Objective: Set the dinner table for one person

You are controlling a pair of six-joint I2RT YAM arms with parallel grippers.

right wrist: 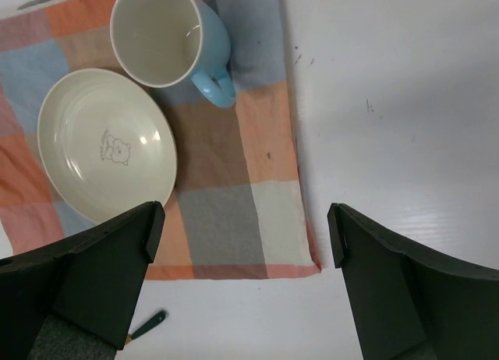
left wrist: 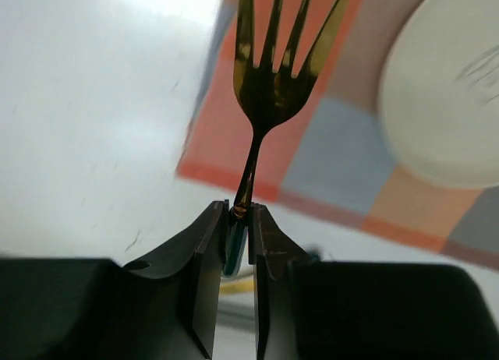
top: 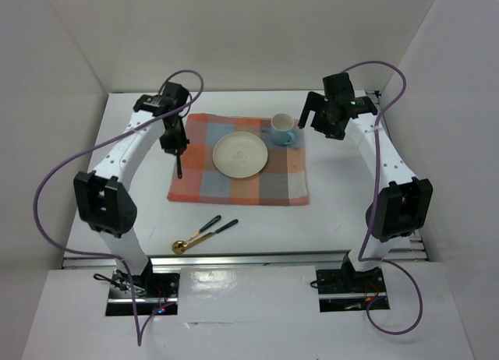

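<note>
The white dinner table (top: 351,212) carries a checked cloth mat (top: 234,185) with a cream plate (top: 240,153) and a blue cup (top: 283,129) on it. My left gripper (top: 176,148) is shut on the dark handle of a gold fork (left wrist: 269,79). It holds the fork above the mat's left edge, tines pointing away from the wrist, with the plate (left wrist: 444,103) to the right. My right gripper (top: 323,117) is open and empty above the mat's right edge (right wrist: 300,181), near the cup (right wrist: 160,37) and the plate (right wrist: 105,142).
A gold spoon (top: 191,240) and another dark-handled utensil (top: 222,227) lie on the table in front of the mat. One green handle tip (right wrist: 148,325) shows in the right wrist view. White walls enclose the table; a metal rail (top: 249,259) runs along its near edge.
</note>
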